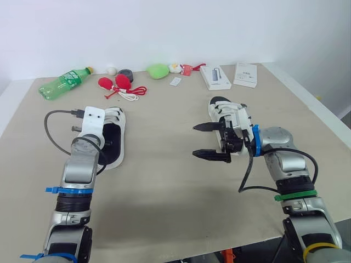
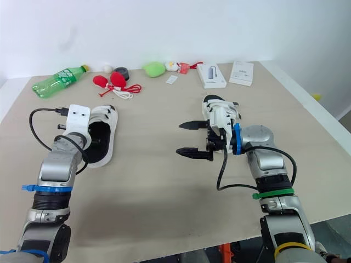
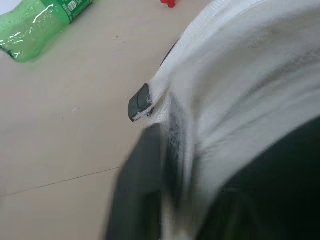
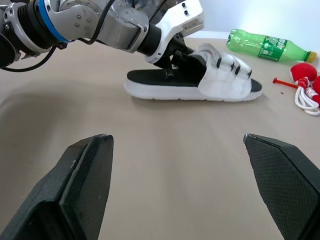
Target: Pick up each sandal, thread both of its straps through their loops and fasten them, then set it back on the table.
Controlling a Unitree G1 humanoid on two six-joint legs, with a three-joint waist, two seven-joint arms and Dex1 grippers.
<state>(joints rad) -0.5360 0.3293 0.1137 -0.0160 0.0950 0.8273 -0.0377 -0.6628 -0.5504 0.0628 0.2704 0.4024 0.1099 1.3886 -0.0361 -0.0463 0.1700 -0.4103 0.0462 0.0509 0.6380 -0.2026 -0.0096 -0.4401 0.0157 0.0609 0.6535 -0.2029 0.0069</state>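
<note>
1. Two tools sit over the near half of the worktop [image 1: 164,186]. The right tool [image 1: 194,141] is released, its jaws spread wide and aimed toward the robot's left above bare surface
2. The left tool [image 4: 171,67] is down on the left sandal [image 1: 116,116], at the black footbed just behind the white straps. I cannot tell whether it is clenched on the sandal or only resting there
3. The left sandal lies flat with its long axis running away from the robot, heel near and strapped toe end far. It lies well apart from the right tool, on the side that tool's open jaws face. In the right wrist view it is side-on, so its length runs across the tool's line of reach
4. The right sandal [image 1: 221,106] lies parallel to the first, toe far, just beside and partly behind the right wrist. It is on the robot's right of the jaws, which point away from it
5. My judgement is that the left sandal is the one in hand. The left arm is nearest it, and the right tool would have to cross the gap to reach the straps once the sandal is lifted. Whether those straps are already fastened is too small to tell
6. Along the far edge, clear of both sandals, lie a green plastic bottle [image 1: 63,83], red bulbs with a white cord [image 1: 122,84] and two white boxes [image 1: 215,76]
</note>
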